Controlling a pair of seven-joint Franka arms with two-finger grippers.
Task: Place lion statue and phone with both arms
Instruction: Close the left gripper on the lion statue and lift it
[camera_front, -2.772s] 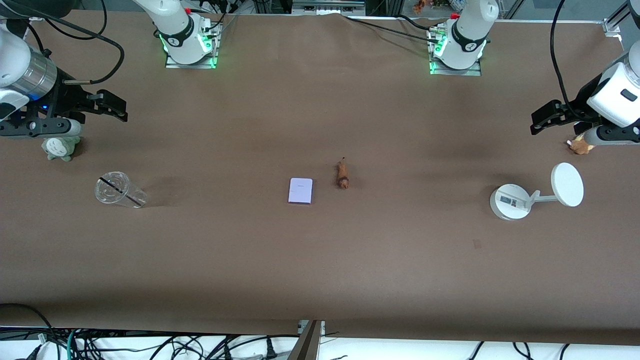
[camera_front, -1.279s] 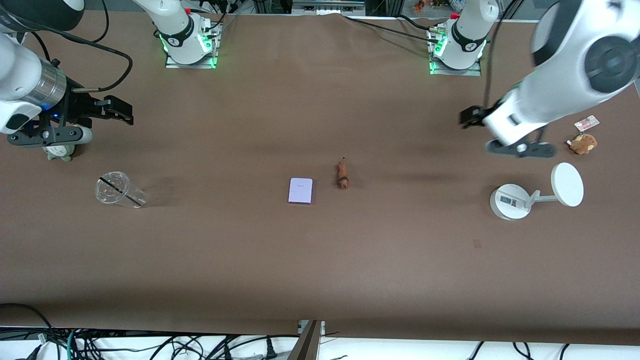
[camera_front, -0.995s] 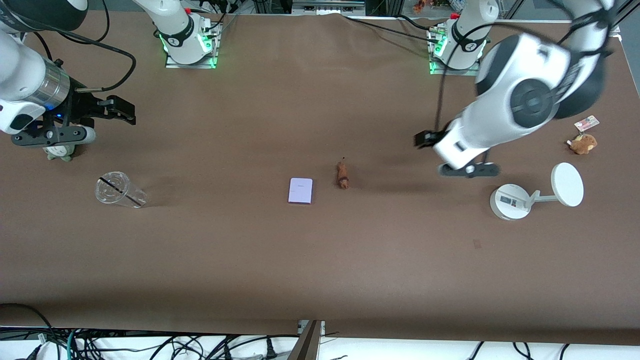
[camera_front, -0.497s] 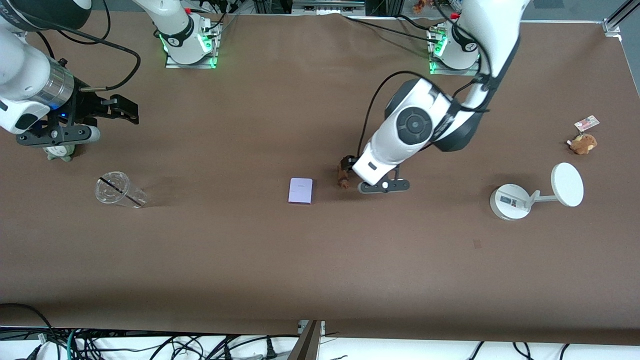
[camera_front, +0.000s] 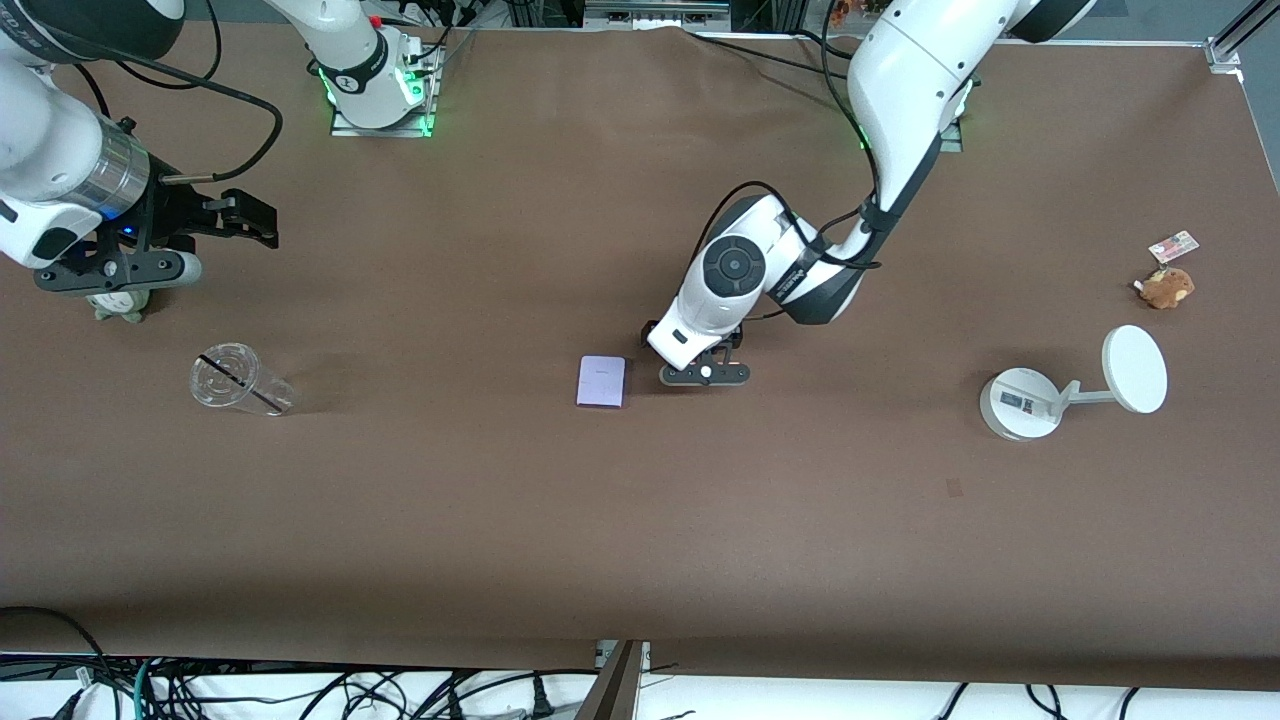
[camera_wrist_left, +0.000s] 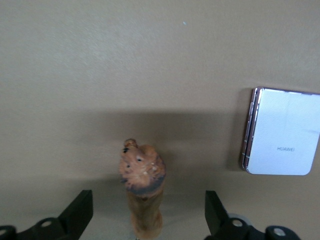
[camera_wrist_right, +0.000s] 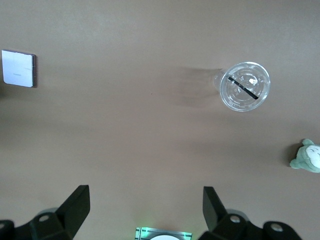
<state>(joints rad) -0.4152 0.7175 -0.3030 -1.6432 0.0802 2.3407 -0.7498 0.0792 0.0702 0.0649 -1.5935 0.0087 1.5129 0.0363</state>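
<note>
Fingers (camera_wrist_left: 80, 215) of the left gripper (camera_wrist_left: 147, 220) are spread wide, and the lion statue (camera_wrist_left: 142, 187) is seen lying between them, touched by neither. This is shown only by the left wrist view; from the front, the lion statue is hidden under the left gripper (camera_front: 690, 360), which is placed low over the middle of the worktop (camera_front: 640, 520). The phone (camera_front: 601, 381) is found flat on the worktop just beside the left gripper, toward the right arm's end, and its hinge edge is seen clearly in the left wrist view (camera_wrist_left: 280, 131). The right gripper (camera_front: 245, 215) is held up in the air at the right arm's end with its fingers (camera_wrist_right: 75, 205) wide apart and nothing between them; the right arm waits. A clear cup (camera_front: 238, 380) is seen standing upright near that end, and a grey-green plush toy (camera_front: 120, 300) is partly covered by the right arm from the front but shown plainly in the right wrist view (camera_wrist_right: 306, 156). A white stand (camera_front: 1070, 390) and a tan plush toy (camera_front: 1165, 287) are kept well apart near the left arm's end. Much bare worktop is left nearer the front camera.
</note>
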